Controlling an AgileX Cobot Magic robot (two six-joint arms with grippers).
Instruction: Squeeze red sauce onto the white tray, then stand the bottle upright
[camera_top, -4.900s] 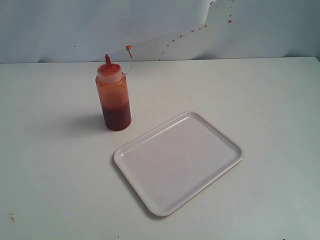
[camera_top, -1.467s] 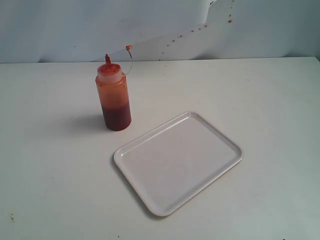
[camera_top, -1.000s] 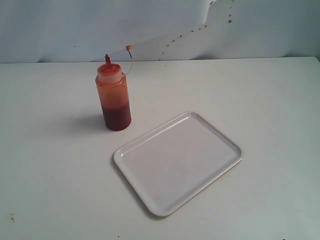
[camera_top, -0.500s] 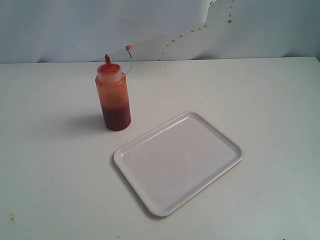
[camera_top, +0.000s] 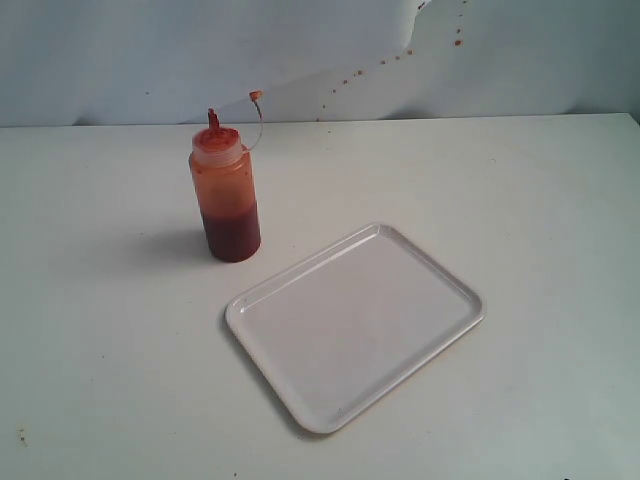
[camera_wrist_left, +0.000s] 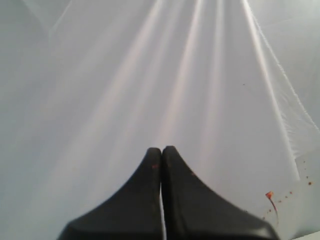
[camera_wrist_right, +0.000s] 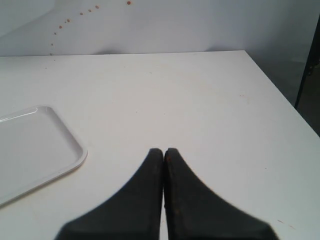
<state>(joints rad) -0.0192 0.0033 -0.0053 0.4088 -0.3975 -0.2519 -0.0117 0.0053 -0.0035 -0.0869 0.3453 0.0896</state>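
Observation:
The bottle (camera_top: 226, 192) stands upright on the white table, left of centre, with its red nozzle cap up and its tethered tip cap hanging off to the right. Dark red sauce (camera_top: 232, 235) fills its lower part. The white tray (camera_top: 290, 380) lies flat in front of it to the right, bare inside; its corner (camera_wrist_right: 75, 160) also shows in the right wrist view. Neither arm appears in the exterior view. My left gripper (camera_wrist_left: 161, 150) is shut on nothing and faces a white cloth backdrop. My right gripper (camera_wrist_right: 164, 151) is shut on nothing, above the table right of the tray.
A white backdrop (camera_top: 300, 50) with small red specks rises behind the table. The table's right edge (camera_wrist_right: 280, 95) drops off to a dark floor in the right wrist view.
The whole exterior picture has shifted very slightly left; the bottle and tray keep their places relative to each other.

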